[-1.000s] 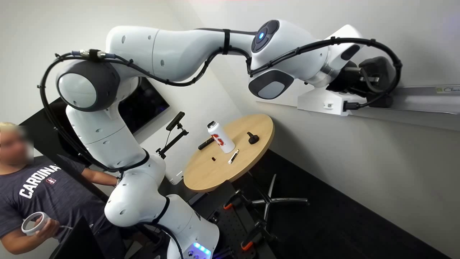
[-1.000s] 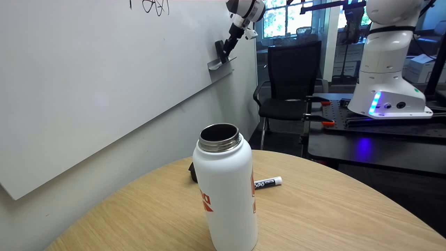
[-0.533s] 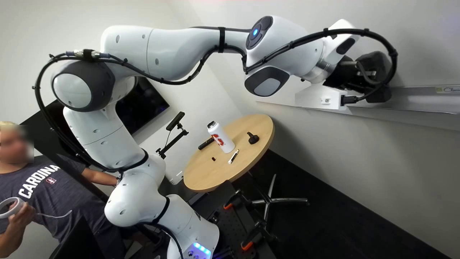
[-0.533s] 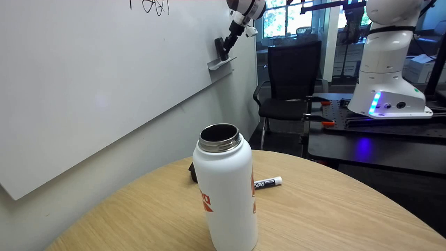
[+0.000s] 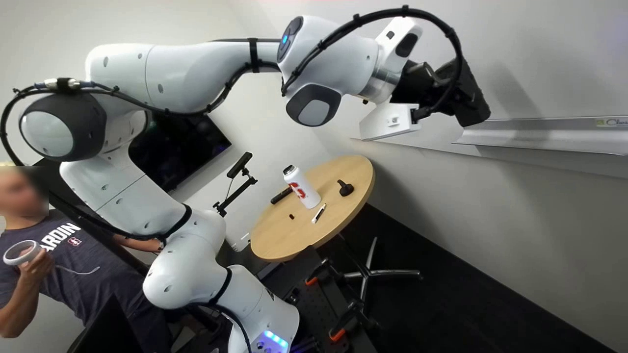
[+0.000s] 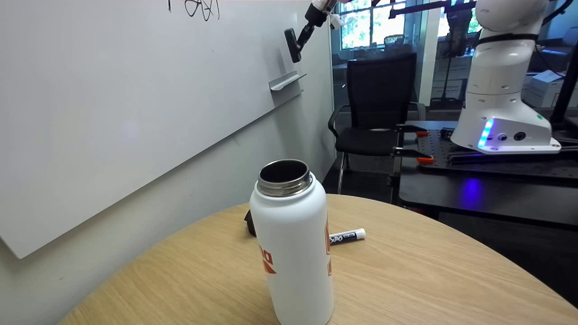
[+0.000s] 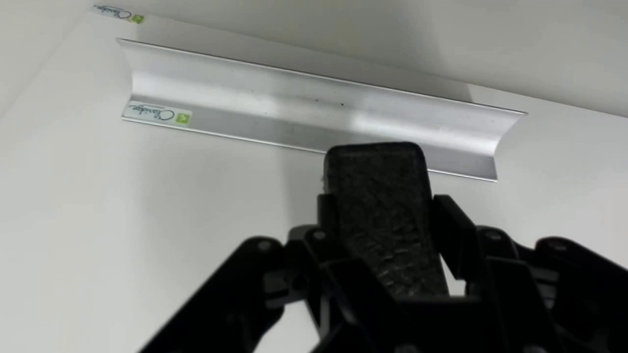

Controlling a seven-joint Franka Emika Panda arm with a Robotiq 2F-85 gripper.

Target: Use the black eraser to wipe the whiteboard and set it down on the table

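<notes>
The black eraser (image 7: pixel 378 191) is held between the two fingers of my gripper (image 7: pixel 385 215), which touch its long sides. In both exterior views the eraser (image 5: pixel 473 98) (image 6: pixel 292 46) is tilted, above the grey ledge (image 5: pixel 544 137) (image 6: pixel 286 82) and apart from it. A shadow falls on the whiteboard (image 5: pixel 549 63) beside it, and the eraser looks a little off the board. The whiteboard (image 6: pixel 135 99) carries dark handwriting (image 6: pixel 201 8) at the top edge of an exterior view. The round table (image 5: pixel 274 238) (image 6: pixel 189 271) stands lower, away from the gripper.
On the table stand an open white bottle (image 5: pixel 304 189) (image 6: pixel 293 253), a marker (image 5: pixel 319 214) (image 6: pixel 347 237), a black lid (image 5: pixel 345 188), a small dark cap (image 5: pixel 291 216) and a dark cylinder (image 5: pixel 281 195). A person (image 5: pixel 73 264) stands behind the arm. A black chair (image 6: pixel 381 99) is near the board.
The gripper, with the eraser in it, has risen from the ledge and drawn back from the board. The arm has moved toward the left in an exterior view. The table's things have not moved.
</notes>
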